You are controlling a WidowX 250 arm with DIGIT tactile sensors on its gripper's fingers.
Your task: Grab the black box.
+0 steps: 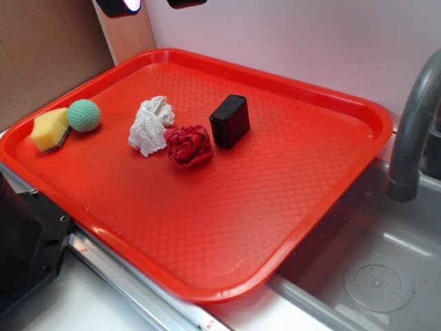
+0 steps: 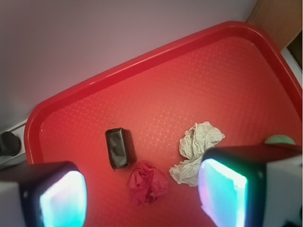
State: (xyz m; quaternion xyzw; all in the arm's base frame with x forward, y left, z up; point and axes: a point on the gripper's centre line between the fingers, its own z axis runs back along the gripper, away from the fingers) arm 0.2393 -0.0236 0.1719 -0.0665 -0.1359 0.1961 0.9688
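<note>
The black box (image 1: 230,121) stands on its edge near the middle of the red tray (image 1: 234,214), right next to a red cloth wad (image 1: 189,145). In the wrist view the box (image 2: 117,148) lies ahead of and between the pads, with the red cloth wad (image 2: 147,182) just below it. My gripper (image 2: 142,196) is open and empty, high above the tray. Only its two fingertips show at the top edge of the exterior view (image 1: 153,3). The lit pads (image 2: 64,201) are wide apart.
A white crumpled paper wad (image 1: 151,124) lies left of the red cloth. A green ball (image 1: 84,115) and a yellow sponge (image 1: 49,129) sit at the tray's left corner. A grey faucet (image 1: 413,124) and sink (image 1: 372,276) are to the right. A black fixture (image 1: 21,255) is at the lower left.
</note>
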